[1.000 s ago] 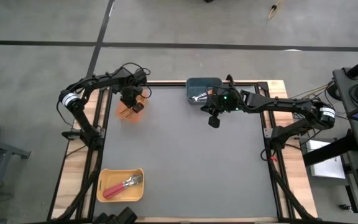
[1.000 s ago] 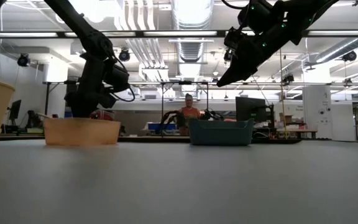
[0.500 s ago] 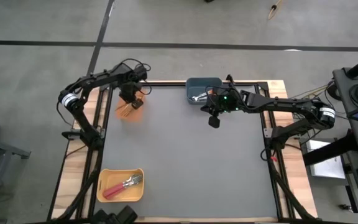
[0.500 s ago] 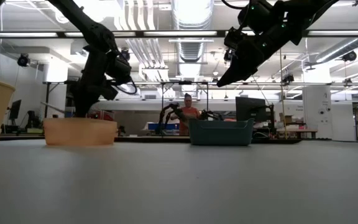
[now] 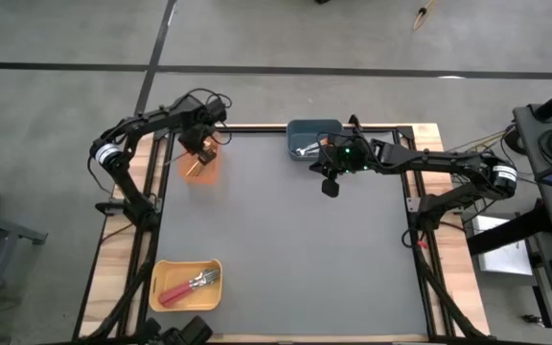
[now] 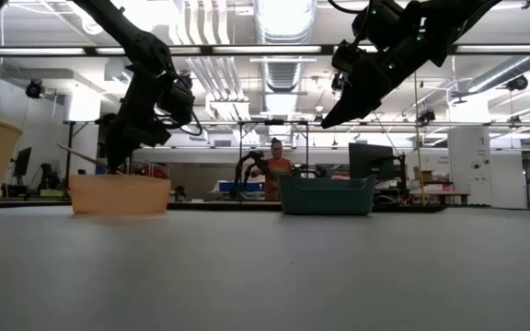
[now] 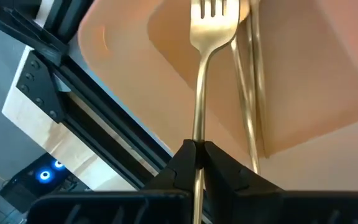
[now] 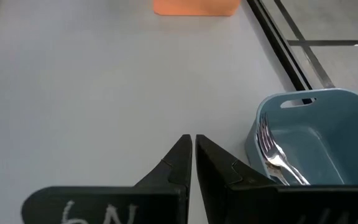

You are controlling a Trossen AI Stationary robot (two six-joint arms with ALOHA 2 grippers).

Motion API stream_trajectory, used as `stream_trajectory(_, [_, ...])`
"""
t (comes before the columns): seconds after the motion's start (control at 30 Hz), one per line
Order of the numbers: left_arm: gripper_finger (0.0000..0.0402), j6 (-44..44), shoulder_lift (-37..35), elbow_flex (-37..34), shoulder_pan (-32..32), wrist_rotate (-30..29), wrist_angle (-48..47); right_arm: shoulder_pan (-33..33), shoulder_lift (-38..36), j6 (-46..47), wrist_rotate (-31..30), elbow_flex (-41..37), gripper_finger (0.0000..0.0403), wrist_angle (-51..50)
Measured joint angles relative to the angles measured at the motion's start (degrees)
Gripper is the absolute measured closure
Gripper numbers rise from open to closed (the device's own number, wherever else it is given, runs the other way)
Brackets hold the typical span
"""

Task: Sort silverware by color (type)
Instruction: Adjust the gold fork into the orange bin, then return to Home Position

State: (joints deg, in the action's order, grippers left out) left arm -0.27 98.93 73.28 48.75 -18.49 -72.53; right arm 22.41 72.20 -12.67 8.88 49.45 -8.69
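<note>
My left gripper [image 5: 200,153] hangs over the orange bin [image 5: 201,169] at the table's far left and is shut on a thin gold fork [image 7: 201,74]. Two more gold forks [image 7: 248,93] lie in that bin. My right gripper [image 5: 330,188] hovers shut and empty above the mat, just in front of the blue-grey bin [image 5: 312,139], where silver forks [image 8: 272,152] lie. At the near left stands the yellow bin [image 5: 186,285], with red-handled forks [image 5: 185,287] resting in it. My left gripper pinches the gold fork's handle [image 7: 197,138] between its two fingers. The fingers slant steeply down from above and the fork runs along them, its tines [image 7: 213,9] pointing away over the orange bin's floor. Whether the tines touch the bin I cannot tell.
The dark grey mat [image 5: 286,249] between the three bins is bare. The table's black frame rail [image 7: 104,106] and wooden edge run close beside the orange bin. A person [image 6: 279,161] sits in the room far behind the table.
My left gripper has risen over the orange bin and tipped, staying shut on the gold fork, which now shows slanting above the bin's rim in the low view. My right gripper has kept still.
</note>
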Motion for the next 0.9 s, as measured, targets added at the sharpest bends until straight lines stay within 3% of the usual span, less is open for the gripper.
stream_trajectory(0.33, [0.0382,-0.9,0.2,-4.0,0.0,-0.1,0.8,0.0,0.0,0.0,0.0,0.0,0.039,0.0])
stream_trajectory(0.7, [0.0335,-0.5,0.0,-2.8,0.0,0.1,1.3,0.0,0.0,0.0,0.0,0.0,0.039,0.0])
stream_trajectory(0.8, [0.0331,-1.2,-2.8,-2.8,-0.9,4.0,1.9,0.0,0.0,-1.0,0.0,0.0,0.039,0.0])
stream_trajectory(0.9, [0.0334,-2.5,-10.0,-5.0,-4.4,12.7,7.9,0.0,0.0,-1.8,0.0,0.0,0.039,0.1])
